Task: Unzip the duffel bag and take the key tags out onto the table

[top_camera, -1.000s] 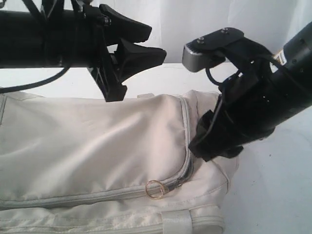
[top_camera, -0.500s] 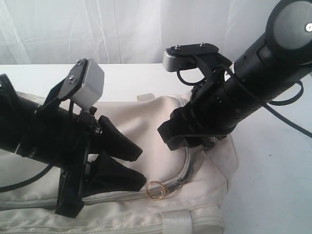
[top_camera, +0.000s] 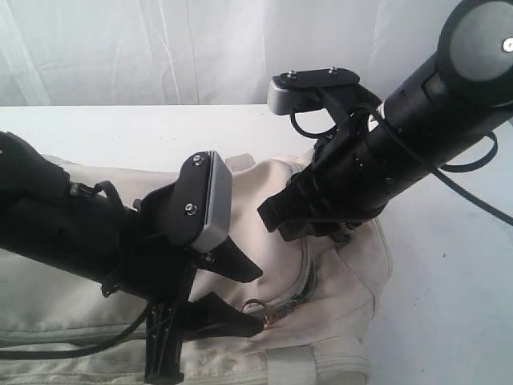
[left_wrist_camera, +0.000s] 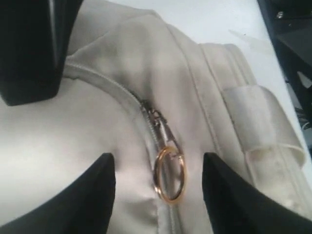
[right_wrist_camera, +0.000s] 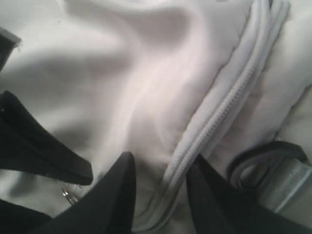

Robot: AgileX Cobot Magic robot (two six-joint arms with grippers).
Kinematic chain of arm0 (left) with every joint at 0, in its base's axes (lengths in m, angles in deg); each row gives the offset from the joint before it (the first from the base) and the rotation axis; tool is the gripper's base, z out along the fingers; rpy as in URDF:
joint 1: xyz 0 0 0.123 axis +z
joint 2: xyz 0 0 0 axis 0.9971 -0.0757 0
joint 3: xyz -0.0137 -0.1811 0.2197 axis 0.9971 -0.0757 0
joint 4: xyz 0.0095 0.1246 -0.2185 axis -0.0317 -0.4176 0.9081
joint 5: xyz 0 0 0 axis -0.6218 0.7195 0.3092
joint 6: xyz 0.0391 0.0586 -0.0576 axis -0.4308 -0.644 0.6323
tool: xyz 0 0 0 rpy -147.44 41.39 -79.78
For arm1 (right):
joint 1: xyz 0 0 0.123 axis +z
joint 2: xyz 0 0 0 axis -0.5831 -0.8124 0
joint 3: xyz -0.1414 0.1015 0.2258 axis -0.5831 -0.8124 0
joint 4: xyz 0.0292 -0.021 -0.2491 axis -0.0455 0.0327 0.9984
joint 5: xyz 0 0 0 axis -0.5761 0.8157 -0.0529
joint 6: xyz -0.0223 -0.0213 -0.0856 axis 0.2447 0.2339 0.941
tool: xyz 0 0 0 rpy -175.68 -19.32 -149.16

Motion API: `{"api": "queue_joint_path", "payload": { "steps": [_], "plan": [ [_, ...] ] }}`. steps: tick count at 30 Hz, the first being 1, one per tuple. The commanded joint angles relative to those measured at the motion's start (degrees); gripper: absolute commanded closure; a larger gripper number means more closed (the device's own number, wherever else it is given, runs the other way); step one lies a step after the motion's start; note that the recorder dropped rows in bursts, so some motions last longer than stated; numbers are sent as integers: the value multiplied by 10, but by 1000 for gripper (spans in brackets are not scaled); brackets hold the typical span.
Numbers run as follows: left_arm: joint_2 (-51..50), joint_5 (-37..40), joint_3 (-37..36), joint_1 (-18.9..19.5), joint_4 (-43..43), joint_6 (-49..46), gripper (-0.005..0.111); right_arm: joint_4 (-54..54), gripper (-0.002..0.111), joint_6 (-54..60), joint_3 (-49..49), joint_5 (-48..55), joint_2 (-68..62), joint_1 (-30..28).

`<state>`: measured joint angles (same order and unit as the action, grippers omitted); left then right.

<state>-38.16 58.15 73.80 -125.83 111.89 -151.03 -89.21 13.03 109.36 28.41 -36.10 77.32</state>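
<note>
Now the left gripper (left_wrist_camera: 156,163) hangs low over the large cream fabric duffel bag (top_camera: 345,281). Its two black fingers are apart, one on each side of the small gold metal ring (left_wrist_camera: 169,174) that serves as pull of the grey zipper (right_wrist_camera: 229,112). The ring stands tilted up off the cloth between the fingers, and they do not touch it. The right gripper (right_wrist_camera: 161,161) has closed, at the bag's end, with the zipper ridge between its fingers. I cannot tell how firmly it holds the cloth. The zipper is shut and the bag lies on the plain white table (top_camera: 449,321). The coloured plastic key tags are not in view; I judge they are inside.

My worry is the ring. It is thin, so the closing fingers may slide over it, or pinch a fold of cloth together with it. If the right gripper does not pin the bag firmly, I think the whole bag will follow the pull. The ring also sits where the zipper bends, so a pull in the wrong direction may jam it. Both arms are very near each other and may collide.
</note>
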Motion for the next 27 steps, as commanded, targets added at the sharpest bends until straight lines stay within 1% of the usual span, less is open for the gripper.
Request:
{"api": "queue_joint_path", "payload": {
  "steps": [1, 5, 9, 12, 15, 17, 22, 25, 27],
  "plan": [
    [-12, -22, -5, -6, 6, -3, 49, -4, 75, 2, 4, -4, 0, -4],
    [-29, 5, -5, -6, 5, -3, 54, -4, 75, 2, 4, -4, 0, -4],
    [-31, 37, -5, -6, 5, -3, 75, -3, 75, 2, 4, -4, 0, -4],
    [-29, 40, -5, -6, 5, -3, 90, -3, 75, 2, 4, -4, 0, -4],
    [-22, 40, -5, -6, 5, -3, 101, -2, 75, 2, 4, -4, 0, -4],
    [-14, 41, -5, -6, 5, -3, 107, -2, 75, 2, 4, -2, 0, -4],
    [11, 33, -5, -5, 4, 8, 107, 2, 75, 2, 4, 0, 0, -4],
    [29, 38, -5, -5, -19, 70, 107, 5, 78, 2, 4, 0, 0, -4],
    [40, 49, -5, -5, -67, 125, 107, 13, 84, 2, 4, 0, 0, -4]
  ]
}}
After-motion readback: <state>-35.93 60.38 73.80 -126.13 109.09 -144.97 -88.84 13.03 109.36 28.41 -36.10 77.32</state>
